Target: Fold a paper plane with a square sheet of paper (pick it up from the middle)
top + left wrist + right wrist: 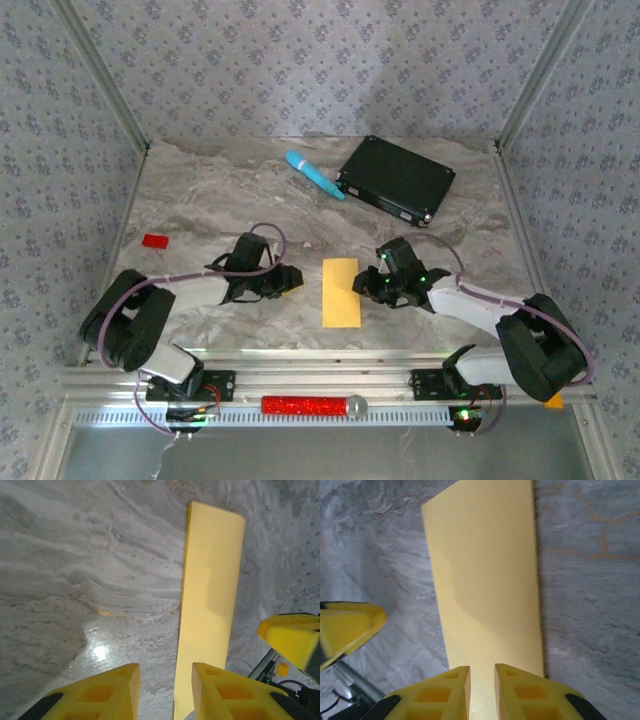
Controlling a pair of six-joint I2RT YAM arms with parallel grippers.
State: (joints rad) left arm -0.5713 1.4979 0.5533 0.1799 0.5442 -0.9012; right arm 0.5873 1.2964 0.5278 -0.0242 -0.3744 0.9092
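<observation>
Paper (341, 292), folded to a narrow rectangle, flat on the table (200, 190), middle front.
We note the left gripper (165, 672) at its left side, jaws moderately apart, both fingers short of the paper's edge. The right gripper (482, 672) hangs over its right edge, jaws narrow, with flat paper showing through the gap.
</observation>
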